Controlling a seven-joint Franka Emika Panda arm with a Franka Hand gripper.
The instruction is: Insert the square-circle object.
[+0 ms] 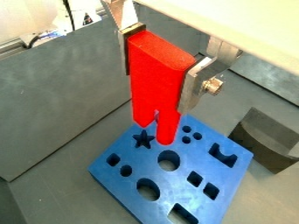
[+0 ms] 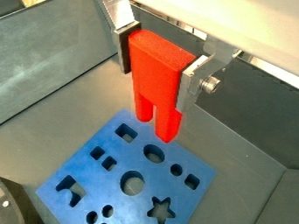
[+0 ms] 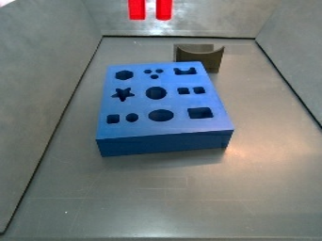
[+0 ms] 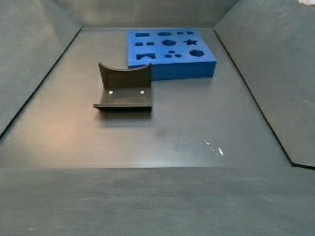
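Gripper (image 1: 160, 54) clamped on the red piece (image 1: 156, 79): silver fingers (image 1: 198, 77) pressed to its boxy top on two sides, seen in both wrist views (image 2: 160, 54). Piece (image 2: 156, 80) hangs upright, prongs down, clear of everything, above the blue slab (image 1: 176, 175); prong tips over the slab's star hole in a wrist view, not in any hole. Floor (image 3: 164, 193) is a dull grey tray with sloped grey walls all round. In a side view only the two red prongs (image 3: 150, 8) show at the top edge, above the far wall, gripper out of frame. Slab (image 3: 161, 106) lies flat mid-floor, shaped holes up. Dark grey notched block (image 3: 198, 56) sits just beyond its far right corner, apart from it. In a side view, slab (image 4: 171, 53) far, grey block (image 4: 124, 88) nearer and left of it.
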